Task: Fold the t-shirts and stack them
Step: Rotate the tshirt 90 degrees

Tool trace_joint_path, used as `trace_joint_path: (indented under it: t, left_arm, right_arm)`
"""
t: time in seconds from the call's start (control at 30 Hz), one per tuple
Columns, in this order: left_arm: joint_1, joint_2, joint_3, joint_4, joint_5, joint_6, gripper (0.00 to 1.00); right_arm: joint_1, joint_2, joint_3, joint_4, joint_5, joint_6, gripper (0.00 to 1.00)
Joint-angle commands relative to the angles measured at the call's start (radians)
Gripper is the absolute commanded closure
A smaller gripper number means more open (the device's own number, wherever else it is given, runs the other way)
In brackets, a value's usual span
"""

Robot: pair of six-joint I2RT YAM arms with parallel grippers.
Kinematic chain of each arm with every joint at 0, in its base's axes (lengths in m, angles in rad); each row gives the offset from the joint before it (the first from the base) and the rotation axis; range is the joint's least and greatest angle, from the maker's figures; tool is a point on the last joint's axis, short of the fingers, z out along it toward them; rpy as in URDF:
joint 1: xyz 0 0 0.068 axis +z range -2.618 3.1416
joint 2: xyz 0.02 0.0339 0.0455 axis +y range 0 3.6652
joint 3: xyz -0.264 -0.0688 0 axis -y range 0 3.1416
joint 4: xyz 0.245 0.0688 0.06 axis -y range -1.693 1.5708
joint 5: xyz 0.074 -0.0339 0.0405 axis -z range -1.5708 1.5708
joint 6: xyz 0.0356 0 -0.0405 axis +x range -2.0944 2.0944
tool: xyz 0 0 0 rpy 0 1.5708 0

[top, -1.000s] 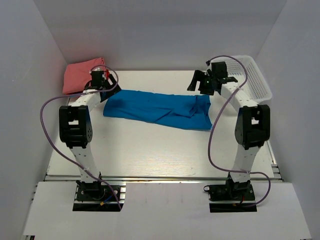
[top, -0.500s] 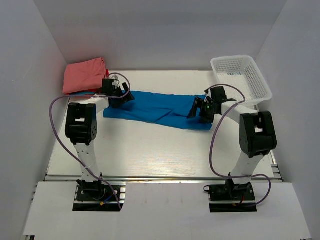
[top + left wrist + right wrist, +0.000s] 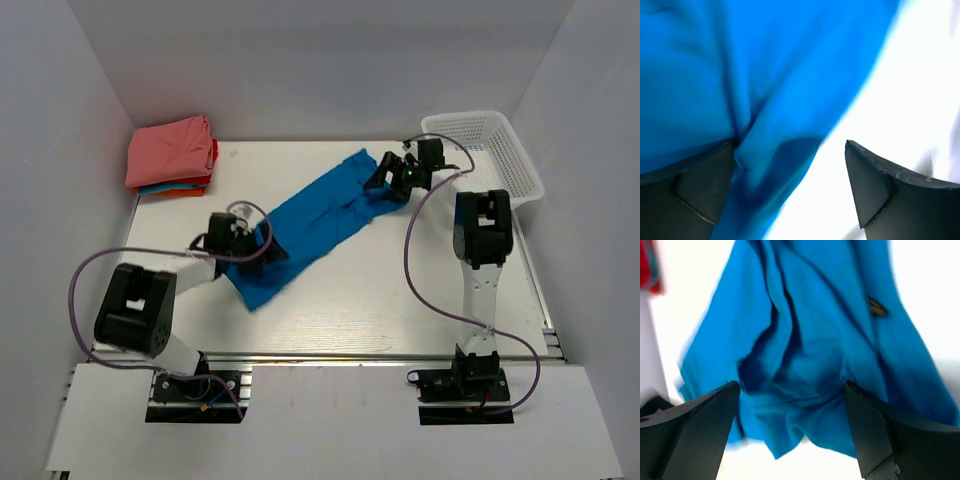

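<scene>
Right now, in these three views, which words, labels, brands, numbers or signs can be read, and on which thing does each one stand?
No text can be read in any view.
On the blue t-shirt, a small dark tag shows in the right wrist view: too blurred to read.
On the folded t-shirts and the white basket: no print shows.

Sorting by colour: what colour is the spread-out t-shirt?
Bright blue t-shirt, best in the top external view.
</scene>
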Motion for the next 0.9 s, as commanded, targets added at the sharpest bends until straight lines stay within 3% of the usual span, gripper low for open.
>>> trace_joint_path:
  t: [0.0,0.1,0.13,0.23,0.37,0.57,0.77,0.87]
  left_arm:
    - [-0.155,-0.012,-0.223,-0.342,0.232,-0.041,0.00]
    - [-0.247,-0.083,-0.232,-0.417,0.415,0.016,0.00]
    - [-0.274,-0.094,-0.194,-0.467,0.447,0.016,0.00]
    - [-0.385,-0.169,-0.111,-0.582,0.438,0.026,0.00]
    - [-0.445,-0.214,-0.031,-0.622,0.374,0.068,0.00]
    - [-0.488,-0.246,0.071,-0.480,0.396,0.093,0.00]
    - [-0.508,-0.324,0.254,-0.696,0.025,0.159,0.00]
    - [-0.508,-0.399,0.286,-0.789,-0.244,0.074,0.00]
  right_arm:
    - [0.022,0.238,0.280,-0.065,-0.099,-0.020,0.10]
    - [0.041,0.377,0.514,-0.101,-0.130,0.007,0.10]
    - [0.046,0.382,0.523,-0.081,-0.134,0.016,0.10]
    - [0.043,0.371,0.471,0.078,-0.120,0.024,0.10]
    - [0.046,0.362,0.500,0.123,-0.065,-0.045,0.10]
    - [0.060,0.283,0.560,0.080,-0.051,-0.155,0.10]
    - [0.092,0.102,0.549,-0.021,0.090,-0.281,0.10]
    - [0.123,0.031,0.511,-0.093,0.164,-0.318,0.10]
